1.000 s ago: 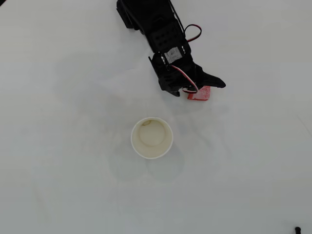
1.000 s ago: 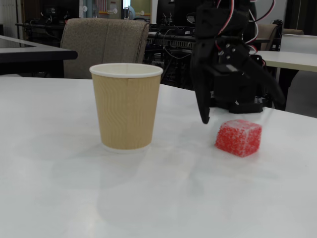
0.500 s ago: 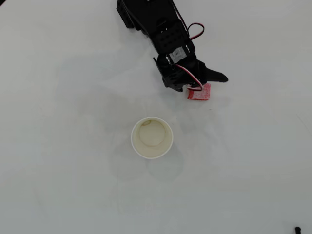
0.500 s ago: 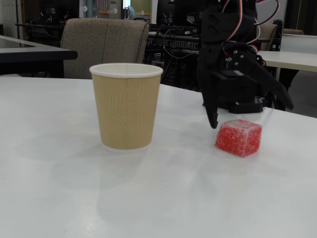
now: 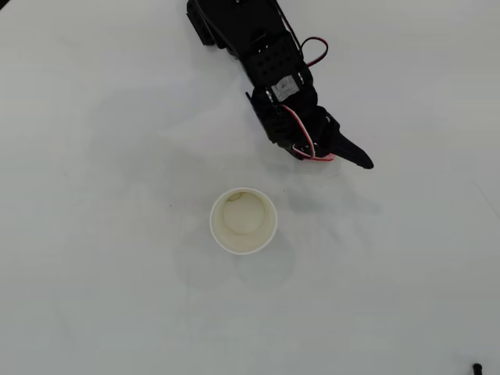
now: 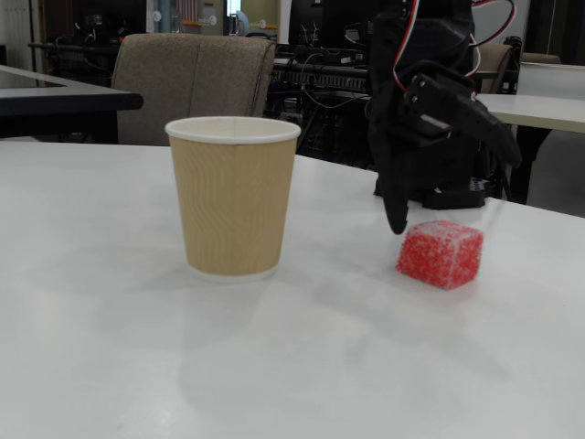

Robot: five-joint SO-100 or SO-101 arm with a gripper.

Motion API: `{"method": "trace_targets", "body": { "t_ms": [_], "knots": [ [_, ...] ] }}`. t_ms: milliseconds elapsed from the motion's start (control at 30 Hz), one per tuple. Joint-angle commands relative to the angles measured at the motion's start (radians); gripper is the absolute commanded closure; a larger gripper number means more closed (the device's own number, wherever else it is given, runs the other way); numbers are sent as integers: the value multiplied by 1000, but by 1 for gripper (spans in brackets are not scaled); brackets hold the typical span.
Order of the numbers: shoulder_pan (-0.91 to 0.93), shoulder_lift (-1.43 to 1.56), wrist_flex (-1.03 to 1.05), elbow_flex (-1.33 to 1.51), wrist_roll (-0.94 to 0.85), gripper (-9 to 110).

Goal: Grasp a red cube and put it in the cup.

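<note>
Claw is being held wide directly above red cube, paper cup standing left in the fixed view.

Overhead view: bright, even light; white table nearly washed out, faint soft shadows right of the cup and under the arm. Fixed view: dimmer, warmer; near table sharp, far room dark and slightly soft. Cup throws a pale diffuse shadow toward the near side. No edge distortion.
</note>
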Motion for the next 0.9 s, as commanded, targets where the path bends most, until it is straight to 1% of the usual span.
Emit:
{"method": "trace_targets", "body": {
  "t_ms": [0,133,167,300,367,500,600,767,867],
  "knots": [
    [-9,25,51,-17,-75,50],
    [-25,31,229,-21,-356,50],
    [-23,34,273,-23,-456,50],
    [21,40,367,-29,-770,51],
    [41,41,373,-31,-861,51],
    [71,41,417,-35,-1006,51],
    [80,49,440,-37,-1074,51],
    [48,75,469,-41,-1086,51],
    [14,84,466,-31,-1057,51]
  ]
}}
